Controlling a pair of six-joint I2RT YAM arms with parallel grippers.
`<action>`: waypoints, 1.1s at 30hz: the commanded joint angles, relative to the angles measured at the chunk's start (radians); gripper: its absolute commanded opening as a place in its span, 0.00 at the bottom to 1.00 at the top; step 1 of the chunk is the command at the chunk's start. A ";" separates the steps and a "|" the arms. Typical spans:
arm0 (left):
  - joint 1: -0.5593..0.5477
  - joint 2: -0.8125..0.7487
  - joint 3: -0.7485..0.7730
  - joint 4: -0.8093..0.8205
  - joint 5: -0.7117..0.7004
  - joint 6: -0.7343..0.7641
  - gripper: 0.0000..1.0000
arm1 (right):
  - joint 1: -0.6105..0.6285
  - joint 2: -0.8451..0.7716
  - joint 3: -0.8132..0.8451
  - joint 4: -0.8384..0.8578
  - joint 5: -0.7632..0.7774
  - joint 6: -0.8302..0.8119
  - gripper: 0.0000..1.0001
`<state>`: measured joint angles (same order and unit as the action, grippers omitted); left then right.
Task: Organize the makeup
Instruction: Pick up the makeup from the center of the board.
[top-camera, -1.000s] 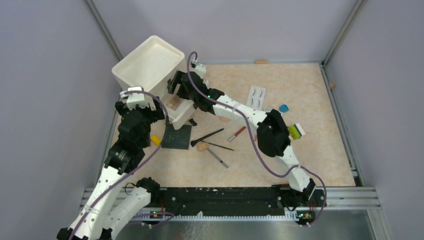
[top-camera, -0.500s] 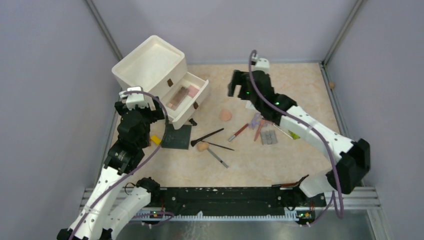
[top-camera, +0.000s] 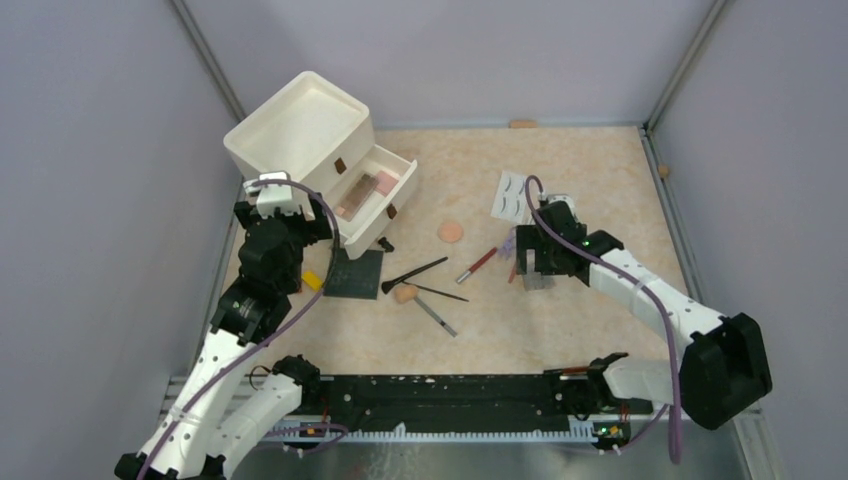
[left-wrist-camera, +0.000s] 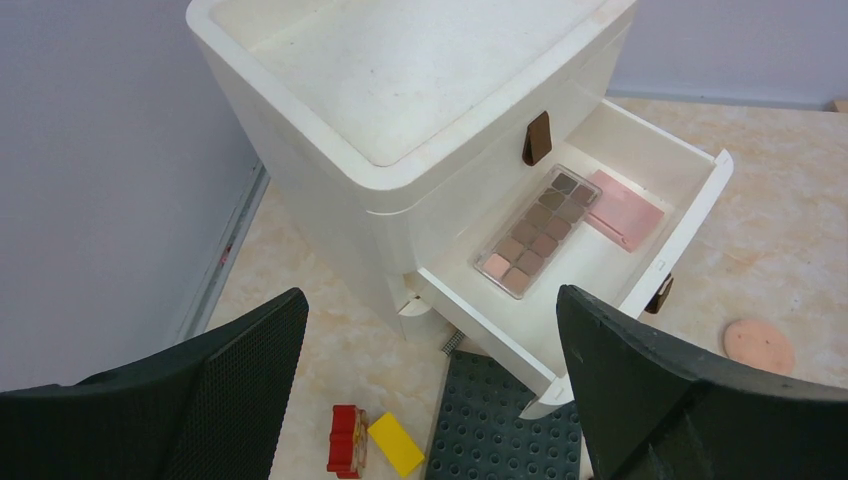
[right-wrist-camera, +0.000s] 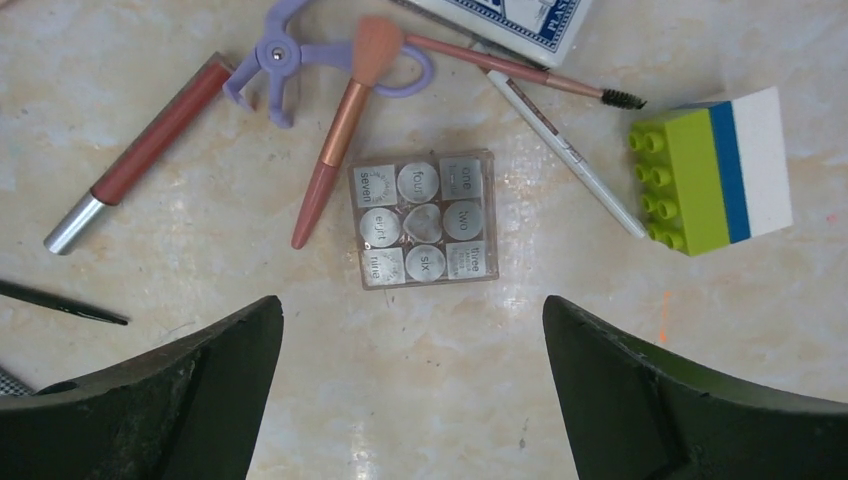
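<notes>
The white drawer unit (top-camera: 300, 130) has its lower drawer (left-wrist-camera: 690, 210) open; a brown palette (left-wrist-camera: 530, 232) and a pink compact (left-wrist-camera: 623, 208) lie in it. My left gripper (left-wrist-camera: 430, 295) is open and empty, hovering in front of the drawer (top-camera: 300, 235). My right gripper (right-wrist-camera: 410, 310) is open and empty, just above a square clear palette of grey pans (right-wrist-camera: 425, 220). Around the palette lie a pink brush (right-wrist-camera: 340, 140), a lavender lash curler (right-wrist-camera: 290, 60), a red lip tube (right-wrist-camera: 150, 150), a spoolie (right-wrist-camera: 520, 70) and a white pencil (right-wrist-camera: 565, 150). The peach puff (top-camera: 451, 231) and eyelash card (top-camera: 511, 194) lie farther back.
A dark studded plate (top-camera: 353, 273) lies under the drawer's front corner, with red (left-wrist-camera: 345, 440) and yellow (left-wrist-camera: 398, 445) bricks beside it. A green, blue and white brick (right-wrist-camera: 715, 170) sits right of the palette. Dark brushes (top-camera: 415, 272), a peach sponge (top-camera: 404, 293) and a grey pencil (top-camera: 436, 315) lie mid-table.
My right arm has left the drawer, swung right and come down over the square grey-pan palette. The brown palette and pink compact now show in the drawer. The left arm has not moved.
</notes>
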<state>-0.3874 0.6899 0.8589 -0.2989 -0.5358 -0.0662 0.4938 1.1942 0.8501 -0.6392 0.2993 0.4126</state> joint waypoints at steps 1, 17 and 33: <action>0.004 -0.001 0.008 0.030 0.009 -0.013 0.99 | -0.041 0.071 -0.021 0.042 -0.099 -0.082 0.99; 0.004 -0.005 0.007 0.031 0.009 -0.013 0.99 | -0.126 0.255 -0.052 0.196 -0.211 -0.112 0.96; 0.005 -0.004 0.007 0.032 0.013 -0.012 0.99 | -0.125 0.310 -0.024 0.199 -0.169 -0.096 0.44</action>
<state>-0.3874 0.6960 0.8589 -0.2989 -0.5278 -0.0731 0.3763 1.5017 0.7948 -0.4393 0.1452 0.3149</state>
